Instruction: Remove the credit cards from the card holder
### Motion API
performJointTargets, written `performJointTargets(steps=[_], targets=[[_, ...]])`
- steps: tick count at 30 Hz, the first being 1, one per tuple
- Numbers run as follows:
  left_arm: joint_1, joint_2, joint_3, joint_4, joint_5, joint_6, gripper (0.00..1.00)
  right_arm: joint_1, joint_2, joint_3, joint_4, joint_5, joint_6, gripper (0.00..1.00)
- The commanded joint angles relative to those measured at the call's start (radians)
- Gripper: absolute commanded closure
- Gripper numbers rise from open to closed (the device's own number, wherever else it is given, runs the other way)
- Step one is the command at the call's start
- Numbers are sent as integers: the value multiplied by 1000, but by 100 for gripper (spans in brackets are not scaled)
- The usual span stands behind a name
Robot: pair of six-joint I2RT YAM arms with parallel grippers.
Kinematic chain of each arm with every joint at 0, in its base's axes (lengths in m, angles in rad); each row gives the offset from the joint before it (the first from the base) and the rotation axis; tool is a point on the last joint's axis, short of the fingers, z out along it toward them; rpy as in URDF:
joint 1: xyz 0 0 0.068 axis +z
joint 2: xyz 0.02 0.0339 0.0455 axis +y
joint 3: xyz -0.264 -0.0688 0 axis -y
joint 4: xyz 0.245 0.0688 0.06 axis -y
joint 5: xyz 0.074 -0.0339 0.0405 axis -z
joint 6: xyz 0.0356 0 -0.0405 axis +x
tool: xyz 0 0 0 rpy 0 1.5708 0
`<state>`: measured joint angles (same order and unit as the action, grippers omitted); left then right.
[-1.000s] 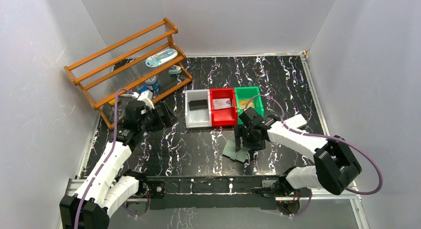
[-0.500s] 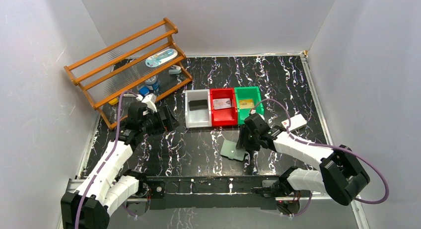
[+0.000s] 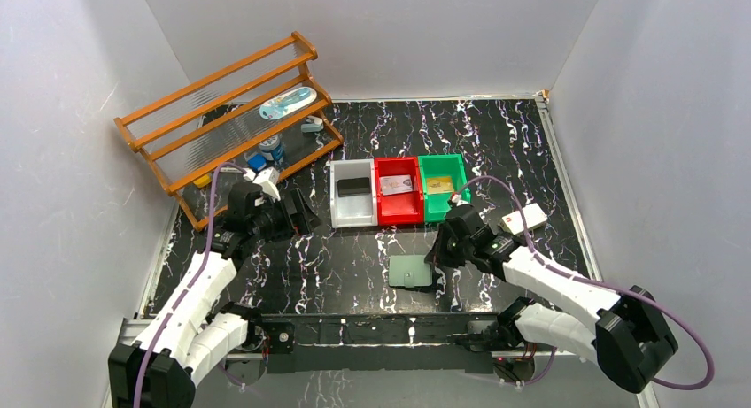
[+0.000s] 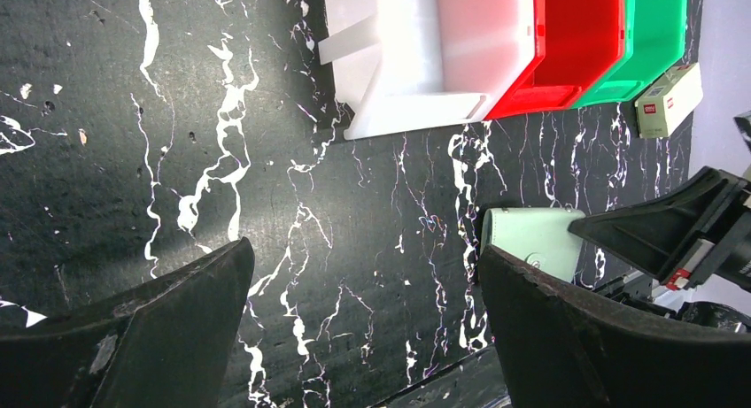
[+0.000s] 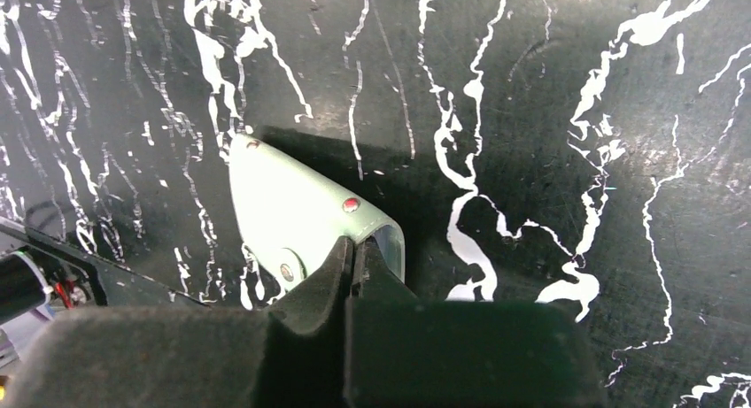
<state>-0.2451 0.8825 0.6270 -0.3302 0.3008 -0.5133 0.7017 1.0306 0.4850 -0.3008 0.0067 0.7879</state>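
The grey-green card holder (image 3: 410, 272) lies low on the black marbled table in front of the bins, and it also shows as a pale green flap (image 5: 283, 204). My right gripper (image 3: 439, 254) is at its right edge, jaws shut on that edge (image 5: 356, 247), with a clear pocket showing beside the fingers. A dark credit card (image 3: 353, 186) lies in the white bin, a pale printed card (image 3: 396, 184) in the red bin and a gold-toned card (image 3: 440, 185) in the green bin. My left gripper (image 3: 302, 219) hangs open to the left, holding nothing (image 4: 363, 250); the card holder (image 4: 531, 237) is off to its right.
The white bin (image 3: 344, 215), red bin (image 3: 398, 215) and green bin (image 3: 459, 165) stand in a row mid-table. A white box with a red mark (image 3: 522, 219) lies right of them. A wooden rack (image 3: 177, 129) with small items fills the back left.
My right gripper has shut on the card holder's edge and its arm has drawn back toward the right. The holder went from spread and tilted to lying flatter, slightly further left.
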Motion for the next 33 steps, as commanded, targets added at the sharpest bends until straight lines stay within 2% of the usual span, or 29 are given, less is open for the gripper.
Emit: performJointTargets(steps=[1, 6, 12, 22, 26, 33], targets=[[3, -29, -4, -30, 21, -5, 2, 4, -54, 120, -81, 48, -56, 100], [4, -39, 14, -47, -2, 4, 2, 6, -103, 273, -200, 143, -142, 100], [4, -40, 28, -58, -24, 18, 2, 51, -48, 399, -312, 296, -216, 100], [3, -57, 41, -97, -96, 16, 2, 390, 126, 562, -407, 822, -226, 100], [3, -69, 62, -167, -281, -62, 2, 489, 232, 600, -428, 959, -253, 100], [3, -83, 105, -282, -503, -162, 2, 605, 357, 539, -315, 968, -325, 100]])
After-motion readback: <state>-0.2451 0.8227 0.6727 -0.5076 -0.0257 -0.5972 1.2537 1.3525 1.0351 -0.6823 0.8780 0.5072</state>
